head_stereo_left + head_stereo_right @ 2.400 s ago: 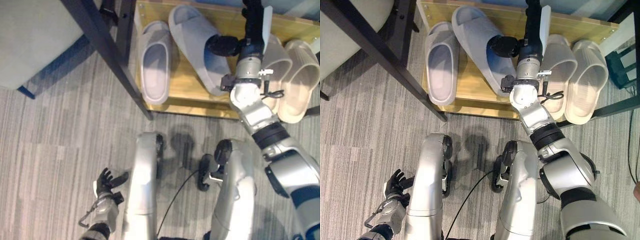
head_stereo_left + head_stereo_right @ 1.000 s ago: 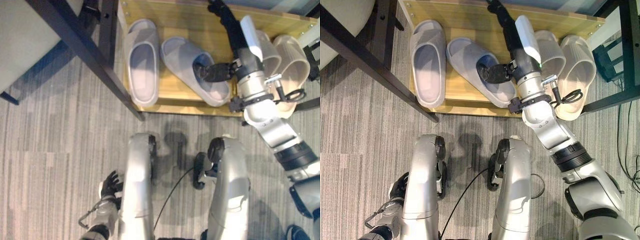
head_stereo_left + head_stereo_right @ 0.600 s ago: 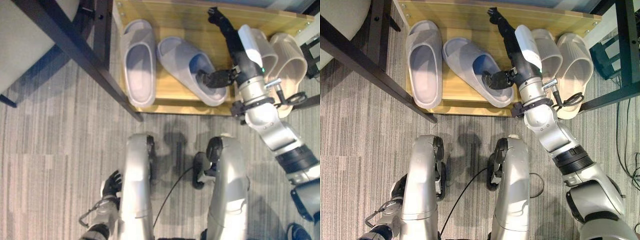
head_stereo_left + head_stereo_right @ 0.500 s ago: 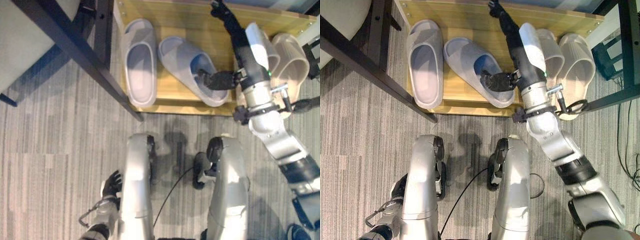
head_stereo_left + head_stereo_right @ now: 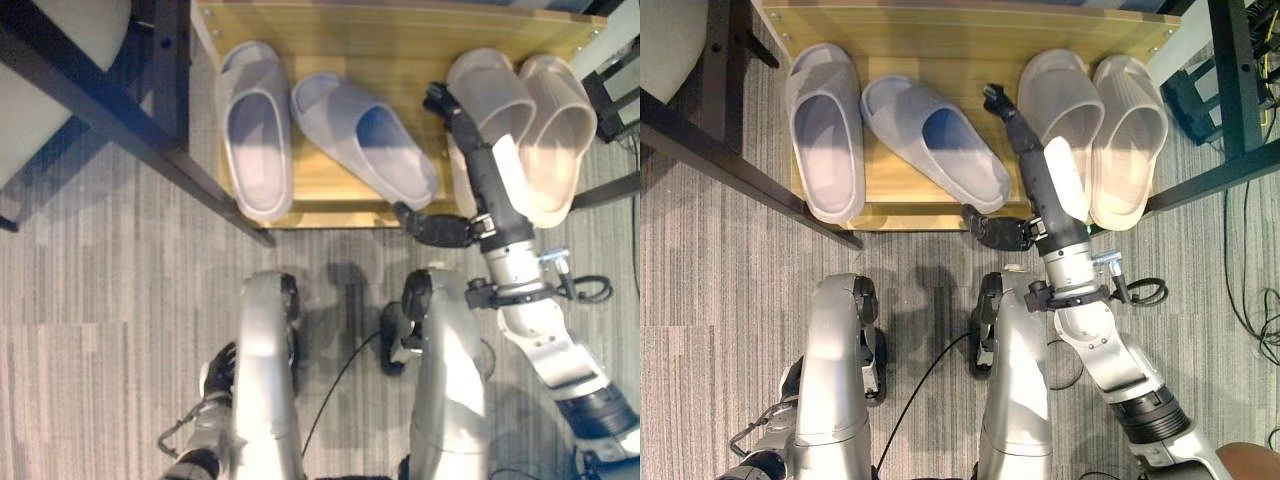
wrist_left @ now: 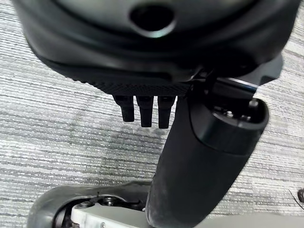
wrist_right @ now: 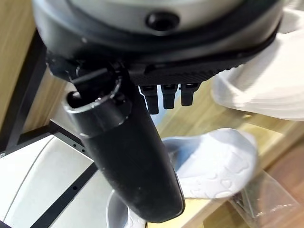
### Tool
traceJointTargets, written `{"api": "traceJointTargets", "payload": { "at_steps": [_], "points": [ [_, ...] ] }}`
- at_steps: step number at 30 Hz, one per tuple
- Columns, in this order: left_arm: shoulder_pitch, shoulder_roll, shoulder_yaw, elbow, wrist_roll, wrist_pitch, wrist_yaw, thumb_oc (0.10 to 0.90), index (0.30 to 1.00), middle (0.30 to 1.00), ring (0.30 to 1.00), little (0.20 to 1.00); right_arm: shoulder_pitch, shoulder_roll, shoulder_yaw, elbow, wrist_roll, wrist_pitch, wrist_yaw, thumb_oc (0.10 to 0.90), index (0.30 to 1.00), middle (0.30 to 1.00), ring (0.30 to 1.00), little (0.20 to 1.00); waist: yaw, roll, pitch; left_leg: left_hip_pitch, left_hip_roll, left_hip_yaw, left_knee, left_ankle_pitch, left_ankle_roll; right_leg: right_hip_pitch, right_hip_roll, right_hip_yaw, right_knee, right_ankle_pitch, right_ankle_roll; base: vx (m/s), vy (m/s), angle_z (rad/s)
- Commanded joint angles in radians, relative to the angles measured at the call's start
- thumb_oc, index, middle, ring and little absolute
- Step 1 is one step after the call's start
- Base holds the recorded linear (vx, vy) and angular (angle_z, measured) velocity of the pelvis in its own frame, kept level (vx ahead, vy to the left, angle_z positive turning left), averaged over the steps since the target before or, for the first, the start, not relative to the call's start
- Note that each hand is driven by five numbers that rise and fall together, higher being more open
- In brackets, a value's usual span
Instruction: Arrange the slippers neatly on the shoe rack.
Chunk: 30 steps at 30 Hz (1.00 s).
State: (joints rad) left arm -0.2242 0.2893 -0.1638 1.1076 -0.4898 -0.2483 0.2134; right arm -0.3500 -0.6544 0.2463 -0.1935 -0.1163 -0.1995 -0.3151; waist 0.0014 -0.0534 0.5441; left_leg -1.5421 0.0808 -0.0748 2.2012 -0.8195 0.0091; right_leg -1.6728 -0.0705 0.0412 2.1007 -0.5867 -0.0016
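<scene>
Reaching: my right hand (image 5: 1012,232) hangs at the rack's front edge, fingers (image 5: 1002,107) straight and holding nothing.
Left hand (image 5: 218,372): low at 7 o'clock; open, holding nothing.
Slippers: on the shoe rack (image 5: 940,30); upright grey slipper (image 5: 824,128) at 10 o'clock, skewed grey slipper (image 5: 935,142) beside it, beige pair (image 5: 1102,130) at 1 o'clock.
Risk: I judge my forearm could nudge the beige pair crooked.

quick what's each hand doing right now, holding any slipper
Left hand: open, holding nothing, down over the carpet.
Right hand: open, fingers straight, holding nothing, over the rack.
</scene>
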Motion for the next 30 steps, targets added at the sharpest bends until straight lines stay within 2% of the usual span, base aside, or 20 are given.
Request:
{"api": "traceJointTargets", "payload": {
  "at_steps": [1, 7, 15, 21, 30],
  "points": [
    [0.059, -0.016, -0.015, 0.056, 0.023, -0.040, 0.033, 0.800, 0.900, 0.900, 0.900, 0.900, -0.085, -0.004, -0.051, -0.157, 0.006, -0.089, -0.022, 0.800, 0.900, 0.900, 0.900, 0.900, 0.057, -0.037, -0.024, -0.028, -0.056, -0.031, -0.017, 0.037, 0.053, 0.103, -0.025, 0.022, 0.072, -0.132, -0.066, 0.00, 0.000, 0.00],
    [0.054, -0.016, -0.009, 0.065, 0.019, -0.035, 0.028, 0.800, 0.900, 0.900, 0.900, 0.900, -0.068, -0.002, -0.020, -0.119, 0.069, -0.089, 0.021, 0.800, 0.900, 0.900, 0.900, 0.900, 0.056, -0.039, -0.024, -0.028, -0.055, -0.031, -0.016, 0.039, 0.051, 0.103, -0.023, 0.022, 0.075, -0.133, -0.065, 0.00, 0.000, 0.00],
    [0.051, -0.027, 0.007, 0.072, 0.017, -0.028, 0.016, 0.800, 0.900, 0.900, 0.900, 0.900, -0.008, -0.014, -0.033, -0.077, 0.048, -0.066, 0.051, 0.800, 0.900, 0.900, 0.900, 0.900, 0.053, -0.044, -0.024, -0.028, -0.056, -0.034, -0.013, 0.038, 0.050, 0.103, -0.023, 0.025, 0.079, -0.134, -0.064, 0.00, 0.000, 0.00],
    [0.043, -0.026, 0.001, 0.077, 0.021, -0.023, 0.006, 0.800, 0.900, 0.900, 0.900, 0.900, -0.021, -0.005, -0.006, -0.039, 0.065, -0.056, 0.073, 0.800, 0.900, 0.900, 0.900, 0.900, 0.053, -0.044, -0.024, -0.028, -0.055, -0.032, -0.013, 0.038, 0.049, 0.103, -0.023, 0.026, 0.080, -0.134, -0.064, 0.00, 0.000, 0.00],
    [0.042, -0.016, 0.005, 0.085, 0.023, -0.018, -0.007, 0.800, 0.900, 0.900, 0.900, 0.900, -0.062, 0.004, 0.070, -0.090, 0.167, -0.077, 0.171, 0.800, 0.900, 0.900, 0.900, 0.900, 0.059, -0.046, -0.024, -0.028, -0.053, -0.029, -0.012, 0.042, 0.046, 0.103, -0.023, 0.026, 0.082, -0.131, -0.064, 0.00, 0.000, 0.00]
  ]
}}
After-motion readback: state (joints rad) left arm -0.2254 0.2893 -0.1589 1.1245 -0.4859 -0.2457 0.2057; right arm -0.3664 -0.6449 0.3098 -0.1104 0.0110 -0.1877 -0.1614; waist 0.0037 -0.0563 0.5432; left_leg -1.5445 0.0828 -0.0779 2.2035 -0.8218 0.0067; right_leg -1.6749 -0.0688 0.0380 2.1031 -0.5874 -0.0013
